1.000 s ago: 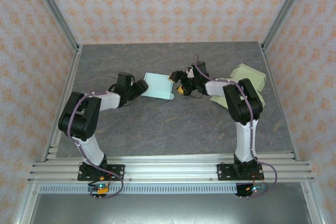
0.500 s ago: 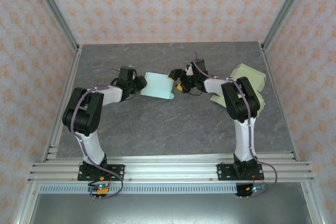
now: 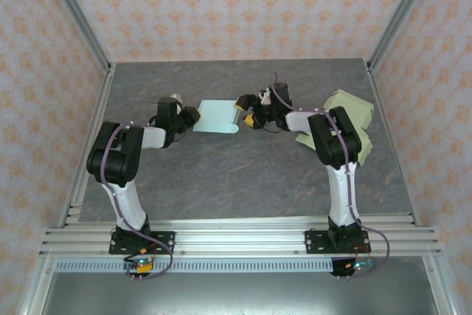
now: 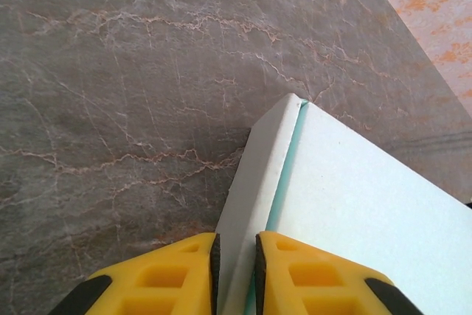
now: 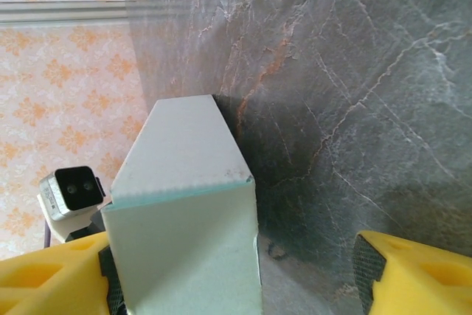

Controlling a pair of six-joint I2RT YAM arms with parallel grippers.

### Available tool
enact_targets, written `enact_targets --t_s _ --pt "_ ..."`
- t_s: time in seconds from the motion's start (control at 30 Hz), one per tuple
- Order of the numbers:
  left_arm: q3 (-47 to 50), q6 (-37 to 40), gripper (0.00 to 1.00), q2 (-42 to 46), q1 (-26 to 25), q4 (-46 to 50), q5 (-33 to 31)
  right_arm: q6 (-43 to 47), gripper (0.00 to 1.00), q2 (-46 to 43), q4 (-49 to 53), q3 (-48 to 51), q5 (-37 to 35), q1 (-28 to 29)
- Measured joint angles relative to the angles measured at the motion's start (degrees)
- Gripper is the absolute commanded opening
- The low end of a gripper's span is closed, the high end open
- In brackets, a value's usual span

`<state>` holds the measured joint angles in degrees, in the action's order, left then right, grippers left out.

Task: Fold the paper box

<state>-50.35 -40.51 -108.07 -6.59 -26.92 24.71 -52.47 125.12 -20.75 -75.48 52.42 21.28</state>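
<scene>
The paper box point(image 3: 215, 117) is a flat pale mint sheet lying mid-table between the two grippers. My left gripper point(image 3: 190, 116) is at its left edge. In the left wrist view its yellow fingers point(image 4: 177, 274) are shut on a raised white flap point(image 4: 254, 175) of the paper box point(image 4: 369, 204). My right gripper point(image 3: 245, 112) is at the sheet's right end. In the right wrist view the gripper point(image 5: 240, 274) is open, a folded-up panel of the box point(image 5: 184, 248) leans against its left finger point(image 5: 51, 278), and the right finger point(image 5: 413, 274) stands well apart.
A loose pile of pale yellow-green paper sheets point(image 3: 346, 117) lies at the right of the grey marble table point(image 3: 243, 175). Aluminium frame rails point(image 3: 88, 145) run along the table's left and right sides. The left wrist camera point(image 5: 72, 191) shows beyond the box.
My left gripper has closed on the box's left flap and moved toward the far side. The box has shifted left and back with it. The right gripper stays open beside it.
</scene>
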Motion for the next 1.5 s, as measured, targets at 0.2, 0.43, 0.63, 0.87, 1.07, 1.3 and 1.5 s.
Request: enact_targets --t_s 0.2,0.43,0.63,0.87,1.07,1.3,1.5 --pt "0.13 -0.26 0.27 0.00 0.00 0.00 0.68 -2.40 0.61 1.57 -2.43 -1.18 0.02 1.18" --pt "1.33 -1.95 0.46 0.87 0.92 -0.61 1.53 -12.41 0.28 2.23 -11.45 1.38 -1.55 2.58" --pt "4.35 -1.40 0.62 8.57 0.94 1.84 1.46 -19.19 0.24 1.22 -12.94 3.43 -1.60 1.46" --pt "10.29 12.66 0.66 20.61 -4.13 -2.27 -1.42 -18.01 0.24 -9.20 6.80 4.26 1.03 -1.90" --pt "21.75 31.04 0.69 28.24 -11.63 -10.32 -1.33 -17.33 0.24 -13.64 21.88 2.75 6.78 -2.73" --pt "24.52 57.35 0.71 38.97 -21.35 -8.35 -2.86 -10.78 0.23 -13.20 38.38 -1.44 11.32 -2.73" --pt "23.63 71.17 0.74 37.40 -24.85 -3.63 -5.38 -8.52 0.24 -12.35 42.95 -3.15 13.03 -2.73"
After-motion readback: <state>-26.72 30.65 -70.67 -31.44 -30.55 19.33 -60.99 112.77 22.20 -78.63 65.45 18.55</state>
